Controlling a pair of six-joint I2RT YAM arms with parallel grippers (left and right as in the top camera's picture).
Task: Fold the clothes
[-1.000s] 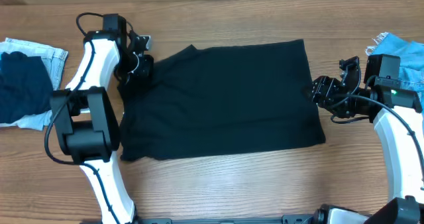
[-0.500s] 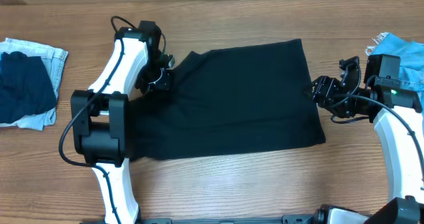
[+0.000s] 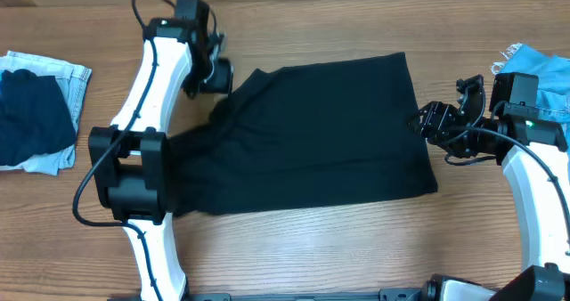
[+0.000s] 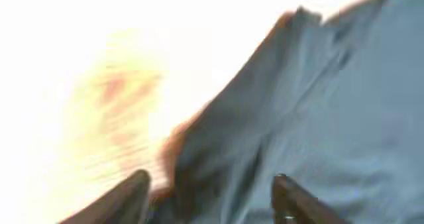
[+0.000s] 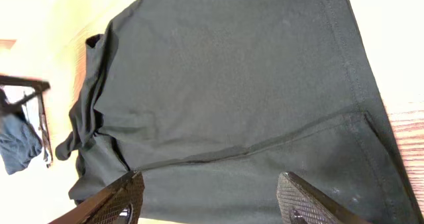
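Your left gripper (image 3: 216,71) and right gripper (image 3: 427,121) both stand open.
The left one is by the bunched far corner of the plain black soft cloth shirt (image 3: 321,132) spread on the brown wooden table (image 3: 356,248), the right one by its flat right edge. Only the right wrist view shows its seams sharp; the left is blurry.

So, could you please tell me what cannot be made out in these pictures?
Left wrist view: motion blur and glare wash out the table beside the black garment.
Overhead: the left arm hides the garment's left edge.
Overhead: the blue denim garment is cut off by the frame edge.
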